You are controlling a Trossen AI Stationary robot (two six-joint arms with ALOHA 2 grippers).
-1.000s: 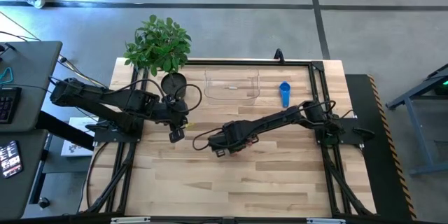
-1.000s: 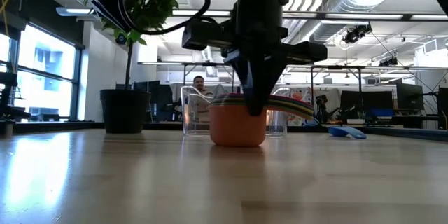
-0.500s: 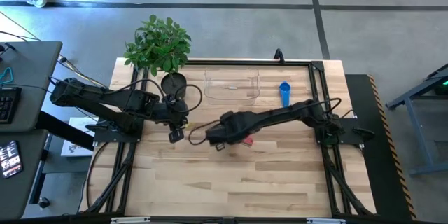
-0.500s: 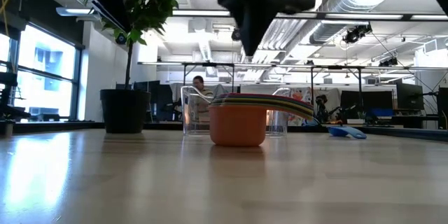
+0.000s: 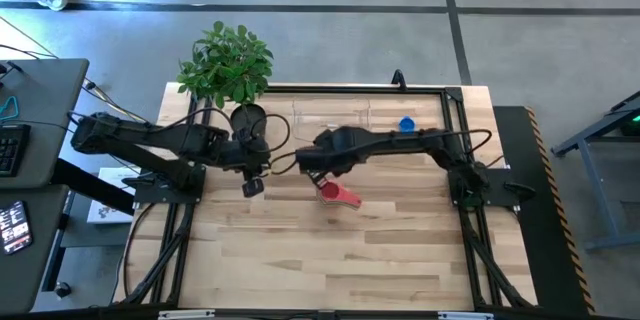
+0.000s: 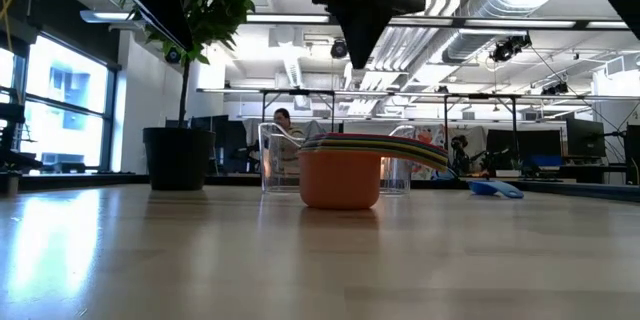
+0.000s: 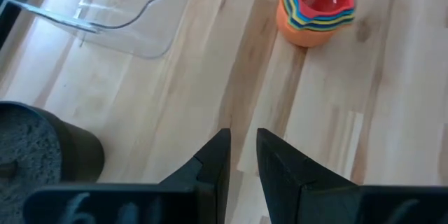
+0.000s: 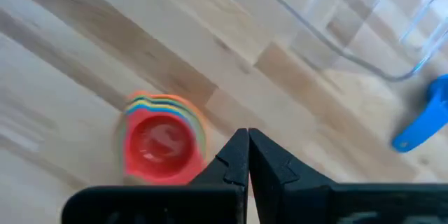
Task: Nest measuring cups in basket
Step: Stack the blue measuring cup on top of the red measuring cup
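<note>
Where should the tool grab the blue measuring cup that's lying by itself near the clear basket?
Take the blue cup by its long handle, coming down from above: it lies flat on the table, apart from the basket, and the narrow handle looks easier to span with two fingers than the bowl.

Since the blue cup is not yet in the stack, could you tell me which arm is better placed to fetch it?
Probably the right: its tool is empty beside the nested stack, on the blue cup's side. The left tool waits farther off.
</note>
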